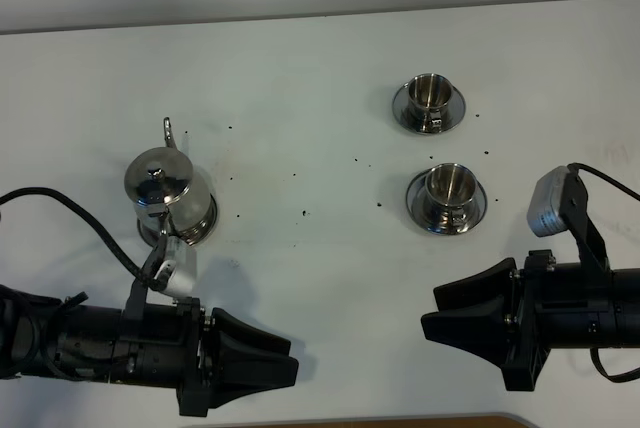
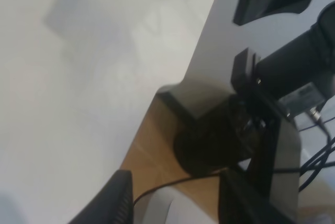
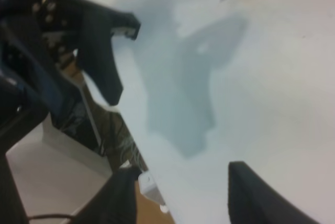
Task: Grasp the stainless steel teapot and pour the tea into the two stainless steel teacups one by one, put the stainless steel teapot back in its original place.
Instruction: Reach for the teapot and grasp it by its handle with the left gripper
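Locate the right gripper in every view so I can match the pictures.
Exterior high: right gripper, open, low on the right, pointing left.
Left wrist: right gripper far off, facing the camera, over the table edge.
Right wrist: its own fingers in the foreground.
Shared landmark: the table edge.

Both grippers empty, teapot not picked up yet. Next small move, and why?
Probably swing the left gripper round toward the teapot and line it up with the handle. The pot stands on that arm's side, handle toward the near edge; the gripper is open, empty and pointing away from it. The right gripper is much farther off.
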